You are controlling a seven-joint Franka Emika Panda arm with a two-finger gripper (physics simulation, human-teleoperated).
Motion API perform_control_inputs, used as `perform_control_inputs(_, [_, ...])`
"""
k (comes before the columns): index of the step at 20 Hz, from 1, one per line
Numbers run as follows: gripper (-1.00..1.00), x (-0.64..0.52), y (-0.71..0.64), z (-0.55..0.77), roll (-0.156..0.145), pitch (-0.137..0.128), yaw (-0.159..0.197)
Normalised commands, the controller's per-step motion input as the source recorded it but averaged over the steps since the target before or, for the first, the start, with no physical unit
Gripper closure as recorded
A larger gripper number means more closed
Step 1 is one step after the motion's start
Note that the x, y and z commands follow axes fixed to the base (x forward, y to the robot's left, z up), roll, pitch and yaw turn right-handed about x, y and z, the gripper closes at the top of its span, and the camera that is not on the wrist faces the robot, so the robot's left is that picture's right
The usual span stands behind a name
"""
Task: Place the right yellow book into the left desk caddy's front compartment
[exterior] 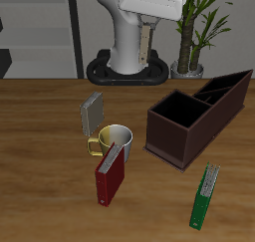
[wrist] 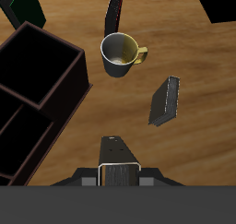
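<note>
The right yellow book [exterior: 92, 115], thin, is held in my gripper, up off the wooden table; it also shows in the wrist view [wrist: 165, 101]. The left desk caddy [exterior: 194, 117] is a long dark maroon-brown open box with partitions; its wall shows in the wrist view [wrist: 64, 54]. My gripper [exterior: 147, 39] hangs high above the table's back, near the robot base, well away from the caddy. Its fingers hold the book. In the wrist view the fingers show with the book between them.
A white and yellow mug [exterior: 113, 139] stands between a similar grey book and a dark red book [exterior: 110, 174] nearer the front edge. A green book [exterior: 205, 196] lies in front of the caddy. A potted plant [exterior: 194, 32] stands behind the table.
</note>
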Motion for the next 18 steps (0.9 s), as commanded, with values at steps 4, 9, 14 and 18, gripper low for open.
perform_control_inputs(4, [1.0,0.25,0.32,-0.07,-0.016,0.019,-0.061])
perform_control_inputs(9, [1.0,0.32,0.32,-0.21,-0.014,0.059,-0.064])
perform_control_inputs(14, [1.0,0.13,0.34,-0.15,0.029,0.028,-0.071])
perform_control_inputs(18, [1.0,0.05,0.31,-0.01,0.017,-0.011,-0.065])
